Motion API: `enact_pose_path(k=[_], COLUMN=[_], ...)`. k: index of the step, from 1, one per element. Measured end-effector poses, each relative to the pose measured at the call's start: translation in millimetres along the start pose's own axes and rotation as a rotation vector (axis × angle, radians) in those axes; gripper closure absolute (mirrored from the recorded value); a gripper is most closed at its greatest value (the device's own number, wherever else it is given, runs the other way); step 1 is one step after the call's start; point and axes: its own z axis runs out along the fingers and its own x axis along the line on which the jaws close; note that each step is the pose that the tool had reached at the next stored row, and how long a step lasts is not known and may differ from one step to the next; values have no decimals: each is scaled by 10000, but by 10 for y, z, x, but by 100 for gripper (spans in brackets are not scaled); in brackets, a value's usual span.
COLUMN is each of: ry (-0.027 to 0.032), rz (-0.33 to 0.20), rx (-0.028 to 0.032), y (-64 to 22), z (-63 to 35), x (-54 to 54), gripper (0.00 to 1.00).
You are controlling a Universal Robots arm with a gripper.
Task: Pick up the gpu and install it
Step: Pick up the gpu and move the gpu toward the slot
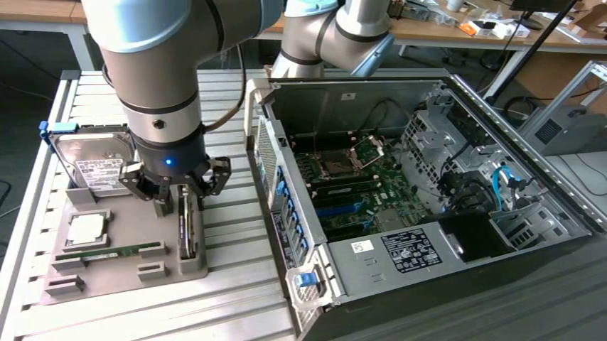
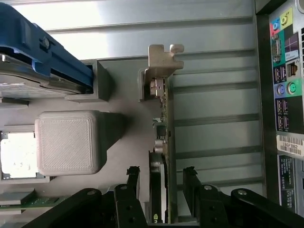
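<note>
The gripper [image 2: 161, 173] stood open astride the gpu [image 2: 160, 137], fingers [image 2: 133, 187] clear of both faces, the card standing on edge in a slot of the grey holder [image 1: 124, 278], apparently for taking from above, with the hard drive [image 1: 95, 167] near on that holder and the open computer case [image 1: 446, 238] beside.

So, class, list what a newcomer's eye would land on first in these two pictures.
The big silver arm stands out first, its open gripper astride the gpu, which stands on edge in the grey tray at the exterior view's left. Next comes the opened computer case at that view's right, its motherboard bare.
</note>
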Motion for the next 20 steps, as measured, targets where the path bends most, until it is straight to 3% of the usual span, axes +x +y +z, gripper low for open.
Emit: enact_pose_path(k=[4,12,18,20], ry=[0,1,2,1], rz=[1,0,0,0], rx=[1,1,2,2], y=[47,50,50,50], z=[25,27,27,27], x=[5,5,5,5], gripper=[50,50,71,73])
